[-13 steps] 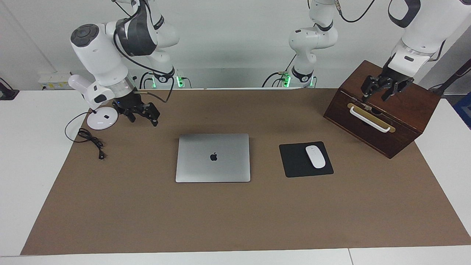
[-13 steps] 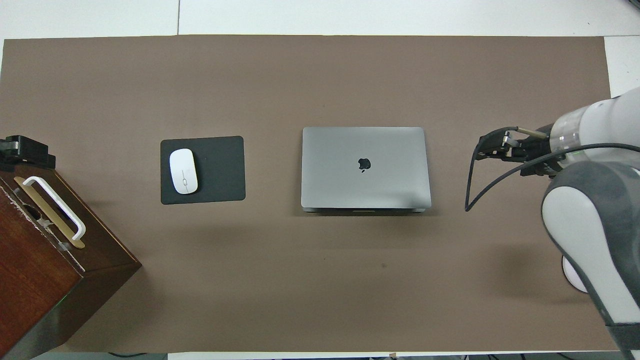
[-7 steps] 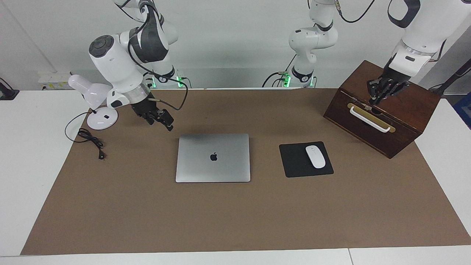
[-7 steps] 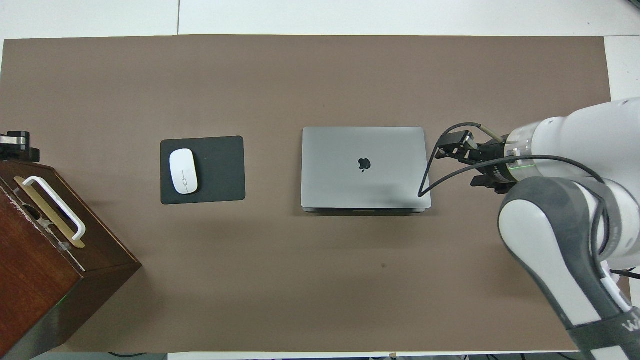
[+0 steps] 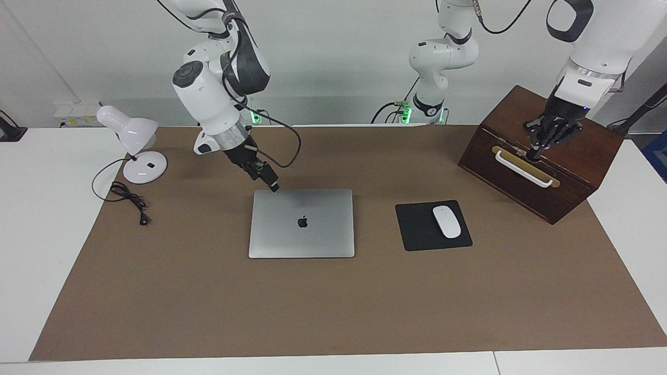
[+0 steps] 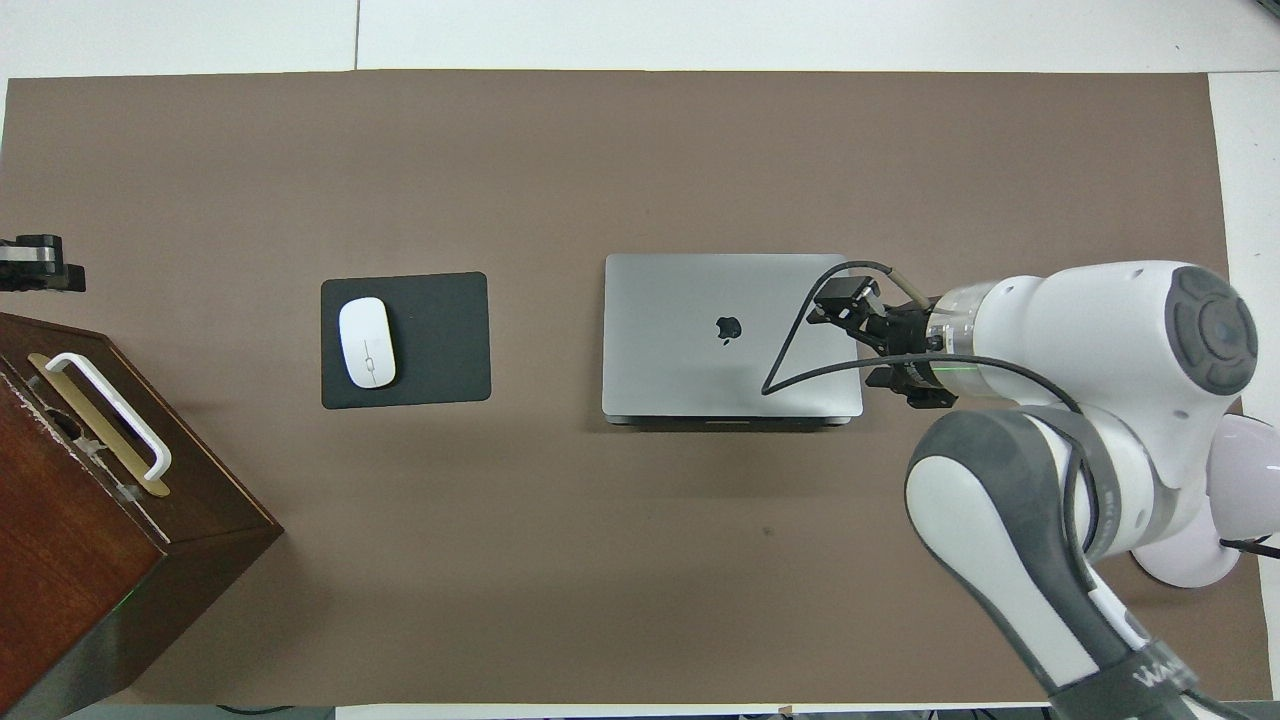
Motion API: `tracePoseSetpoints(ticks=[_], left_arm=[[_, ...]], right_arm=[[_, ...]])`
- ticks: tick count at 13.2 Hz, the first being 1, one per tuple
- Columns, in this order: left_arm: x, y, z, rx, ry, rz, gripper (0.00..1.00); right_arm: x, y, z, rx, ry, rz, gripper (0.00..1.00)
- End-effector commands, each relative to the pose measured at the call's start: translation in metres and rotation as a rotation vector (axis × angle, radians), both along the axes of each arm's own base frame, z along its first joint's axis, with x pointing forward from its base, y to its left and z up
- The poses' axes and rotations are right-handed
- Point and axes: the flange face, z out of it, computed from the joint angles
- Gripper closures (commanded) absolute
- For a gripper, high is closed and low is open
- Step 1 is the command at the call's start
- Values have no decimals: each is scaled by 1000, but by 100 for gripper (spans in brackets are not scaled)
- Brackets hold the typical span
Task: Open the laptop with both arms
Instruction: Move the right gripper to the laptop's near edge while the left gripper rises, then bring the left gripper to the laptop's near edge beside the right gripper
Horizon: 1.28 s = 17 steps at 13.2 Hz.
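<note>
The laptop (image 5: pixel 302 229) (image 6: pixel 700 300) lies closed on the brown mat (image 5: pixel 333 302), lid up with the dark apple logo showing. My right gripper (image 5: pixel 272 185) (image 6: pixel 835 300) hangs just over the laptop's edge, at the corner nearest the robots on the right arm's end of the table. I cannot tell if it touches the lid. My left gripper (image 5: pixel 536 148) (image 6: pixel 35 270) points down beside the wooden box, close to its white handle, well away from the laptop.
A black mouse pad (image 5: pixel 417 232) with a white mouse (image 5: pixel 446 221) lies beside the laptop toward the left arm's end. A wooden box (image 5: pixel 573 172) with a white handle (image 5: pixel 521 167) stands there too. A white desk lamp (image 5: pixel 133 140) and its cable (image 5: pixel 127 197) are at the right arm's end.
My right arm has swung from beside the lamp to the laptop, and its gripper now hangs over the laptop's corner. My left gripper has turned and shifted slightly beside the box.
</note>
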Motion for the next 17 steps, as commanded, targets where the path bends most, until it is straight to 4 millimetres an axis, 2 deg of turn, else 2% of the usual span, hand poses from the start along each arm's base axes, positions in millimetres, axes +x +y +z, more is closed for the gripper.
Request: tracePoseSetpoints(ticks=[1, 2, 5, 9, 11, 13, 15, 17], left_arm=[[-12, -26, -14, 2, -22, -88, 100], [-17, -31, -23, 10, -32, -134, 100], [-37, -66, -53, 10, -105, -206, 100], [-71, -100, -95, -11, -202, -257, 100], [-83, -117, -116, -13, -234, -290, 100], [-97, -132, -142, -16, -276, -320, 100], [-110, -145, -165, -33, -309, -335, 100], [-128, -159, -197, -84, -354, -316, 100]], right_arm=[[-19, 7, -6, 82, -6, -89, 1], [-22, 11, -10, 92, -16, -123, 1], [-27, 14, -18, 108, -32, -190, 1], [-65, 2, -44, 143, -60, -198, 1], [-67, 0, -47, 143, -58, -202, 1], [-78, -6, -52, 156, -48, -195, 1], [-77, -16, -52, 154, -49, -202, 1], [-75, -20, -53, 151, -50, -205, 1]])
